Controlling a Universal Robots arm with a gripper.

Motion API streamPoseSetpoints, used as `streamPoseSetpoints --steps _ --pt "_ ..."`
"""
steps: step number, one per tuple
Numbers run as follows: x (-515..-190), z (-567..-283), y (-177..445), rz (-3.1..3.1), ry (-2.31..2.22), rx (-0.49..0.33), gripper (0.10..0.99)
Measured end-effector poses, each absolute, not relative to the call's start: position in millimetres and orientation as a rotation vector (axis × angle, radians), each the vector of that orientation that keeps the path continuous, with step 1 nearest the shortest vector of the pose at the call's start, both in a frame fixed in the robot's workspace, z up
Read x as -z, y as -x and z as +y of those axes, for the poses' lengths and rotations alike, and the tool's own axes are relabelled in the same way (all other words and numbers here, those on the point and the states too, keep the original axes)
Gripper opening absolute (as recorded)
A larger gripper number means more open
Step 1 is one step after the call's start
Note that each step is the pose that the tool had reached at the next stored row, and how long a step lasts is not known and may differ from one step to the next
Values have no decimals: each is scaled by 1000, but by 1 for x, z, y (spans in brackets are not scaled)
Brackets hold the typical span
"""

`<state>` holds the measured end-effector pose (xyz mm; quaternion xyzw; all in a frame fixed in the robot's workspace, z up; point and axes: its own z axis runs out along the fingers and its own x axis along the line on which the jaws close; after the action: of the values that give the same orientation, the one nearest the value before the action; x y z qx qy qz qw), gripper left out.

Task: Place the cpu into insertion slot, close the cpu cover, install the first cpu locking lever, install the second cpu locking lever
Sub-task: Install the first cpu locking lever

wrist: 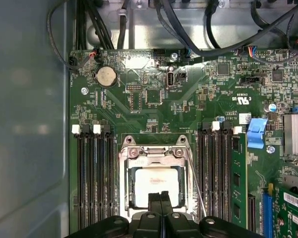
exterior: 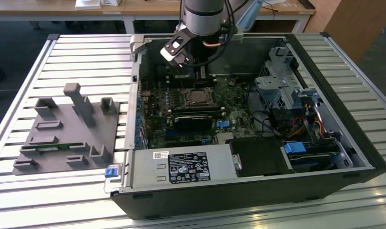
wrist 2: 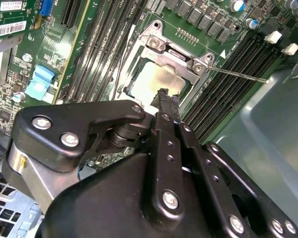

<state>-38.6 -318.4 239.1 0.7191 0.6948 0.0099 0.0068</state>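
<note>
Silver cpu (wrist: pixel 156 182) sits under the cover (wrist: pixel 154 152), my hand (wrist: pixel 160 195) pinched shut and empty just over it; I'd push the loose lever (wrist 2: pixel 238 74) down slowly and squarely

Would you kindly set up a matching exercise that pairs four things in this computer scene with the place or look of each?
Things:
1. cpu
2. cpu cover
3. coin cell battery
4. grey fixture block

Descriptions:
A. on the slatted table, outside the case
B. silvery frame lying around the chip
C. round, on the motherboard beyond the socket
D. pale square at the gripper tips

Pairs: 1-D, 2-B, 3-C, 4-A
</note>
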Motion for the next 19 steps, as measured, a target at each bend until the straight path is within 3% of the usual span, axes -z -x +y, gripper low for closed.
streamPoseSetpoints --steps 19 --pt "-272 -318 39 2228 -2196 -31 122"
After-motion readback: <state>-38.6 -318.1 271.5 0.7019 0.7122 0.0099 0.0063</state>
